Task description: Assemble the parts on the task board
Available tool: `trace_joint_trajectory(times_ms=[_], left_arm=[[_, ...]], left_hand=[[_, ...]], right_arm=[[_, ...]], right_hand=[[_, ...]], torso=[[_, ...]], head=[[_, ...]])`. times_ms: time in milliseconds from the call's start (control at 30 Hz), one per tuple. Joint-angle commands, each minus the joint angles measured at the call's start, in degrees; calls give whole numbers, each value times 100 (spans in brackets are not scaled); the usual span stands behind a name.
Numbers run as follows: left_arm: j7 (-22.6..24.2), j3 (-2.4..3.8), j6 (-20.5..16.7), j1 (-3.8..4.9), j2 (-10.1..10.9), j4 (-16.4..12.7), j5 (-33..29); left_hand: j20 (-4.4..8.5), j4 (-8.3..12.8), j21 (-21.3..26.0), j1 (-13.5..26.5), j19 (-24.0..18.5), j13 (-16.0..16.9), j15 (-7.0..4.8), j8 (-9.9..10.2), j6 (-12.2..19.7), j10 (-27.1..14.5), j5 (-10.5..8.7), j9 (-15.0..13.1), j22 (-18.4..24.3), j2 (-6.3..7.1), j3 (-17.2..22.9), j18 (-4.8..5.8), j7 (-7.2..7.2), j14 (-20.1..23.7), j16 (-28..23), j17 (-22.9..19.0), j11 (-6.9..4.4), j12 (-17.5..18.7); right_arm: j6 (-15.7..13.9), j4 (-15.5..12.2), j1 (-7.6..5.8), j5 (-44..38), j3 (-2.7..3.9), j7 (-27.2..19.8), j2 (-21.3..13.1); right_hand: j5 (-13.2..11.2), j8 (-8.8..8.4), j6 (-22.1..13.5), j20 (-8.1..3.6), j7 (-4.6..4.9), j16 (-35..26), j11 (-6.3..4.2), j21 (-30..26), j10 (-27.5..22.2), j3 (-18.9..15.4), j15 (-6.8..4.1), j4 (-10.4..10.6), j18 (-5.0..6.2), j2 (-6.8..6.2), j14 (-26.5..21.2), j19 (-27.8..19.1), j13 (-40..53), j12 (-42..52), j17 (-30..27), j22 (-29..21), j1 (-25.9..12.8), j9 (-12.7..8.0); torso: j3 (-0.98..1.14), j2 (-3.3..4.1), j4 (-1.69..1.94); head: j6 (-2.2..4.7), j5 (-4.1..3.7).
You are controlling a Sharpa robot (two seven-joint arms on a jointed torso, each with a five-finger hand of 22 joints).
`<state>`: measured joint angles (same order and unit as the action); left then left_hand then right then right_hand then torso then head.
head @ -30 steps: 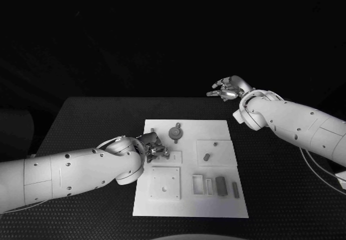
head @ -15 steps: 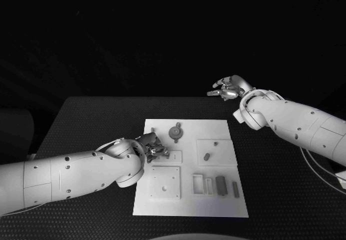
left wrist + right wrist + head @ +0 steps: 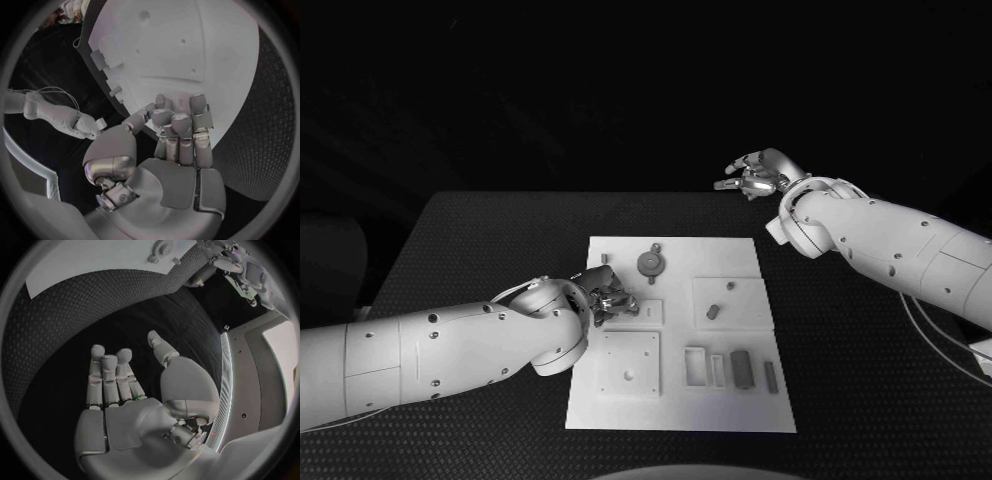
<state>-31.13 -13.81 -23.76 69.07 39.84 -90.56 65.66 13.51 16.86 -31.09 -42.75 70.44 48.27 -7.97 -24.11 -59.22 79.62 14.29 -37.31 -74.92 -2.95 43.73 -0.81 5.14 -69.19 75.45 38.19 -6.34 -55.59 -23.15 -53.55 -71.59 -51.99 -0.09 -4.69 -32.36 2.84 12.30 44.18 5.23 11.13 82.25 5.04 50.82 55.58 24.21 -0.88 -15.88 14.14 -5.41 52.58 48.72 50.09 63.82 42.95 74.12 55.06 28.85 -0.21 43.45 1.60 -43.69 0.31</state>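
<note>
White task board (image 3: pixel 678 340) lies mid-worktop (image 3: pixel 488 240), its small parts (image 3: pixel 714 312) resting on it. Left hand (image 3: pixel 606 298), fingers curled together over the board's left edge; whether it holds a part cannot be told. Right hand (image 3: pixel 759 176) hangs spread and empty, beyond the board. Risk: a blind grasp may nudge a part aside. No legible writing.

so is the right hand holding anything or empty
Empty and open. The right hand hangs just past the black table's far edge, away from the task board, fingers straight and apart, nothing between them.
</note>
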Motion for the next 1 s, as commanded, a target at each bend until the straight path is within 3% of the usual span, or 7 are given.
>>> trace_joint_trajectory(times_ms=[33, 1000], left_arm=[[-7, 1, 102, -2, -4, -34, -43], [-20, 1, 323, -13, -37, -12, 66]], left_hand=[[43, -9, 18, -114, 58, -7, -60, -15, -1126, -47, 52, -18, -108, -98, 41, -95, -609, 70, 39, -13, -94, -37], [49, -7, 8, -149, 62, -12, -65, -14, -1145, -42, 127, -28, -115, -45, 58, -94, -616, 79, 79, -57, -99, -52]], right_arm=[[79, -1, 4, 2, 2, -29, 7], [94, 11, 21, 3, 2, -28, 9]], right_hand=[[3, 40, 51, 39, 2, 32, -21, -9, -848, -31, -34, 4, 86, 3, -11, -6, -11, 34, -9, 10, -34, -10], [2, 41, 49, 40, 3, 34, -20, -12, -854, -35, -33, 5, 86, 5, -16, -9, -22, 38, -16, 10, -49, -13]], torso=[[-1, -1, 2], [0, 1, -2]], head=[[-6, -1], [-28, 9]])
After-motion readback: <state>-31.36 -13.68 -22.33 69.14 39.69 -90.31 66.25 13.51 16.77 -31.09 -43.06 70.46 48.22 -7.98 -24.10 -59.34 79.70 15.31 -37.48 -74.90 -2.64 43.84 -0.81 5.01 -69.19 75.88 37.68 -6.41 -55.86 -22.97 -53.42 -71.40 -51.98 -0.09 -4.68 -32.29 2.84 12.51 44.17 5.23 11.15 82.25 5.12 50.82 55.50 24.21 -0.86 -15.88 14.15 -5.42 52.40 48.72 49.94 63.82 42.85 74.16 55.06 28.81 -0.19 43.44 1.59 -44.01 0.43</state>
